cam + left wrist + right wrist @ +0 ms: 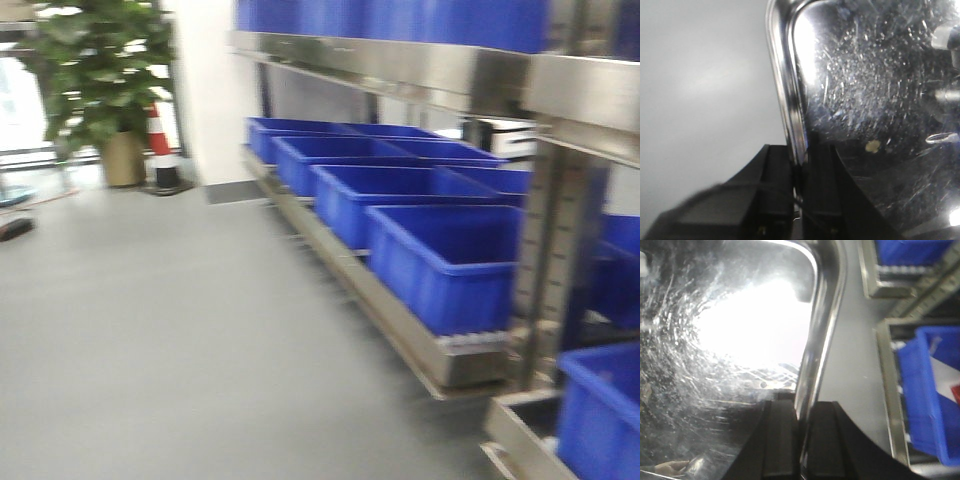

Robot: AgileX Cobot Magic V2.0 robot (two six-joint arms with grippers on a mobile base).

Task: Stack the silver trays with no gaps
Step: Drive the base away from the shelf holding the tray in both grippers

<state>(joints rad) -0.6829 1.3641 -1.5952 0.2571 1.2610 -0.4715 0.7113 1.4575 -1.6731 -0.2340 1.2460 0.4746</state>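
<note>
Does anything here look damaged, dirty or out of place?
Nothing is spilled or askew. The silver tray, gripped by its rim in the left end effector, is covered in scratches and carries a yellowish speck near that grip. The blue bins sit in a neat row.

Front view motion-blurred; daylight brightest at 9 o'clock. Right wrist: blown-out glare on tray (755, 325). Left wrist: tray (865, 90) scratches glint at 2 o'clock, 6 o'clock defocused.
</note>
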